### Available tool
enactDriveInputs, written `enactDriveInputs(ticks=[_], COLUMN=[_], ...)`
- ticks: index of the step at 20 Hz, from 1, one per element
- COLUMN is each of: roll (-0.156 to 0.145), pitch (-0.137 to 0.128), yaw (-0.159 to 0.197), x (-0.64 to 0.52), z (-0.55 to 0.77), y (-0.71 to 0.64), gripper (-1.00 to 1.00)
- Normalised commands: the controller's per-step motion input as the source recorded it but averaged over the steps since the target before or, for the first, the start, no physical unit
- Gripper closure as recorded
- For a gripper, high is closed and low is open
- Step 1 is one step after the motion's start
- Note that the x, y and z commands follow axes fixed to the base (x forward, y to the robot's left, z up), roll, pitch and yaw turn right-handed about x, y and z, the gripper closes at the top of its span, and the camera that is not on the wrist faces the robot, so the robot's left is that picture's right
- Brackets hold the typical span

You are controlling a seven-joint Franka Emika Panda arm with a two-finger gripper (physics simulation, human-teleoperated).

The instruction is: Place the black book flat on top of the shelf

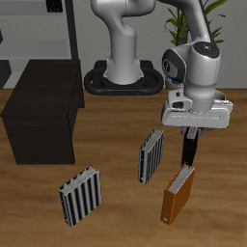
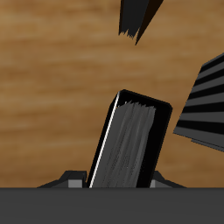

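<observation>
My gripper (image 1: 194, 128) is shut on the black book (image 1: 190, 148), which hangs on edge below the fingers near the table's right side. In the wrist view the black book (image 2: 131, 144) shows its pale page edge and black cover, slightly tilted between my gripper's (image 2: 118, 182) fingers. I cannot tell whether its lower end touches the table. The shelf (image 1: 43, 111), a low matte-black cabinet with a flat top, stands far across the table from the gripper, with nothing on top.
An orange-brown book (image 1: 178, 193) stands just in front of the held book. A grey-and-black striped book (image 1: 151, 154) stands beside it and also shows in the wrist view (image 2: 203, 101). Another striped book (image 1: 81, 198) stands nearer the shelf. A grey rack (image 1: 39, 29) is behind.
</observation>
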Motion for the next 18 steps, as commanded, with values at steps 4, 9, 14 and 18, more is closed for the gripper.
enactDriveInputs(ticks=[4, 9, 14, 18], roll=[0.011, 0.021, 0.031, 0.046], pitch=[-0.014, -0.024, -0.064, -0.033], yaw=[0.005, 0.016, 0.033, -0.001], x=[0.07, -0.10, -0.30, -0.38], z=[0.04, 0.20, 0.44, 0.55], y=[-0.03, -0.03, 0.04, -0.06], gripper=[1.00, 1.00, 1.00, 1.00])
